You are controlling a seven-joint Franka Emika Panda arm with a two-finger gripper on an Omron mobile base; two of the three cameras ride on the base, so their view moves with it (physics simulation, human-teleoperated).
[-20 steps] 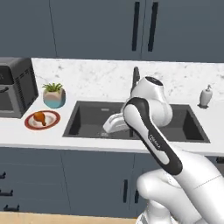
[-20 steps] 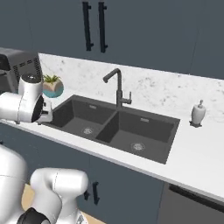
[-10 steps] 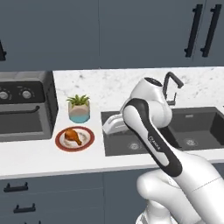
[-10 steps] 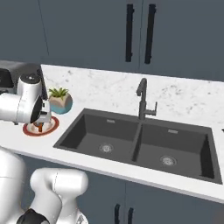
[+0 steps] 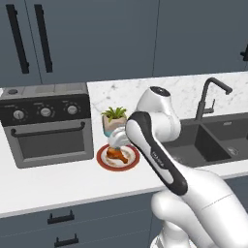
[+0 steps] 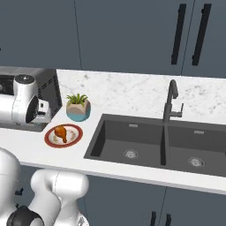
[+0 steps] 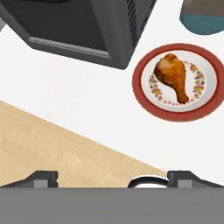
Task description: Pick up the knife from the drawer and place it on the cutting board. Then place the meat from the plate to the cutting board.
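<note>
Red-rimmed plate — just beside oven corner — white counter around.

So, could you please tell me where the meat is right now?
The meat lies on the plate on the white counter, just in front of the potted plant, between the toaster oven and the sink.

We see an orange-brown meat on a plate with a red rim and a pale centre ringed by small floral specks. The desk is white, the wall behind it faintly marbled. The oven is dark grey, the plant pot teal, the cabinets blue-grey.
</note>
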